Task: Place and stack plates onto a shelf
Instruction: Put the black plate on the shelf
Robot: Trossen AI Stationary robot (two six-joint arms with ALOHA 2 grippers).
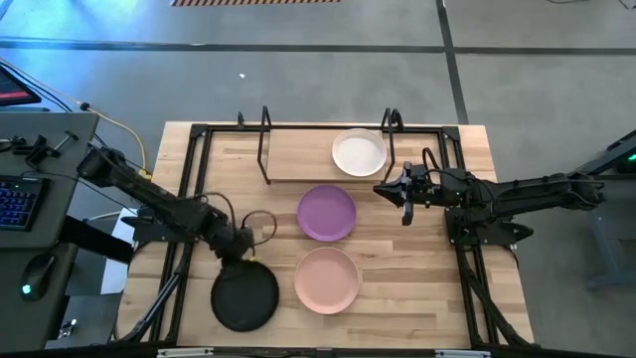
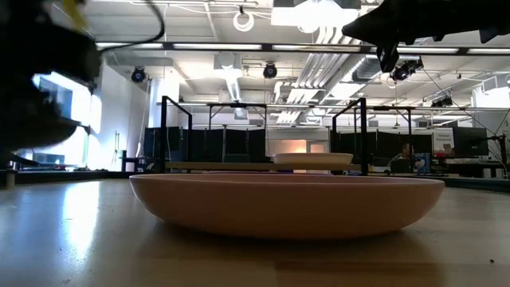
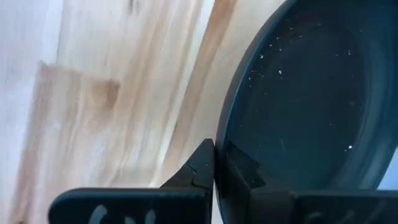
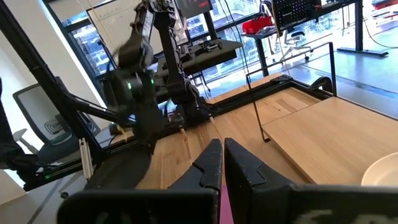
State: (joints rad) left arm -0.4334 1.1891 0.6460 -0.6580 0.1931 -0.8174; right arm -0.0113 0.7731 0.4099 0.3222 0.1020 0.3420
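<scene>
The black plate (image 1: 245, 298) sits near the table's near-left corner, and my left gripper (image 1: 241, 256) is shut on its far rim. The purple plate (image 1: 327, 212) and the pale pink plate (image 1: 326, 279) lie flat on the table's middle, the pink one nearer. The cream-white plate (image 1: 359, 152) rests on the shelf (image 1: 298, 155) at the far edge. My right gripper (image 1: 405, 195) hovers shut above the table, just right of the purple plate and near the shelf's right end, touching nothing. My left gripper (image 3: 216, 149) pinches the black plate's far rim (image 3: 225, 121), one finger inside the plate's hollow and one outside it. The fingers come from the far-left side, slanting down. Whether the plate is clear of the table, I cannot tell.
The shelf's black wire uprights (image 1: 264, 139) stand at both ends of its board, and a bare stretch of board lies left of the white plate. Black frame bars (image 1: 189, 179) run along the table's left and right sides. A desk with a keyboard (image 1: 15, 199) stands beyond the left edge.
</scene>
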